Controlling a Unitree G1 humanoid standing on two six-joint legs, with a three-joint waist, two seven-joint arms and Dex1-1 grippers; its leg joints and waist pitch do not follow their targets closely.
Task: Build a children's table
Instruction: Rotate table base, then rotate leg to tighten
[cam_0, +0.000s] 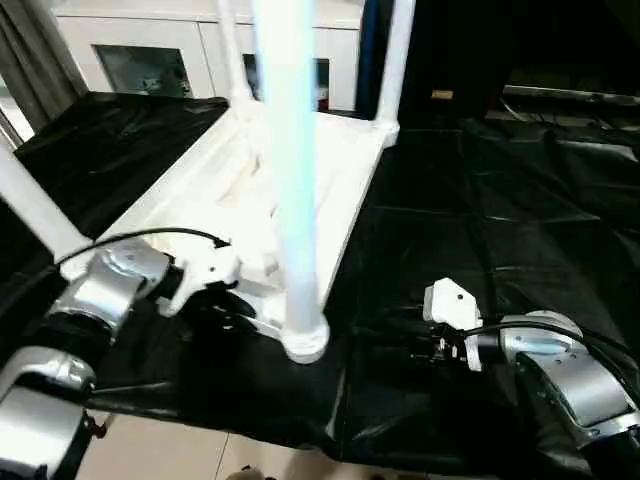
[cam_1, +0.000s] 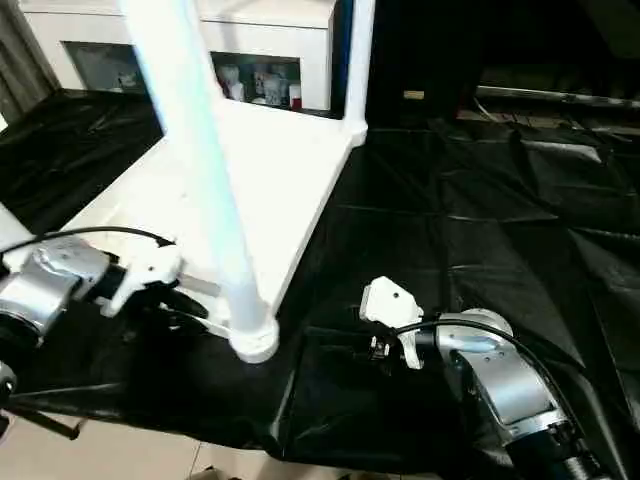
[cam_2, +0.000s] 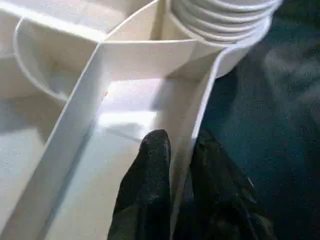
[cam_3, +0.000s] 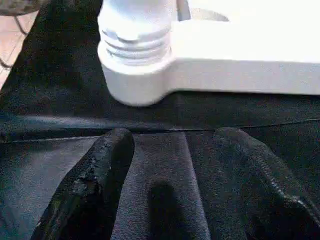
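The children's table lies upside down on the black cloth, left gripper pinching its rim at seven o'clock, right gripper spread empty; a tug could tip the legs.

I am counting one white table top, lying upside down on one black sheet. I am seeing four white legs standing in its corners: one nearest me, one at my left, two at the far end. Behind, I am making out one white cabinet.
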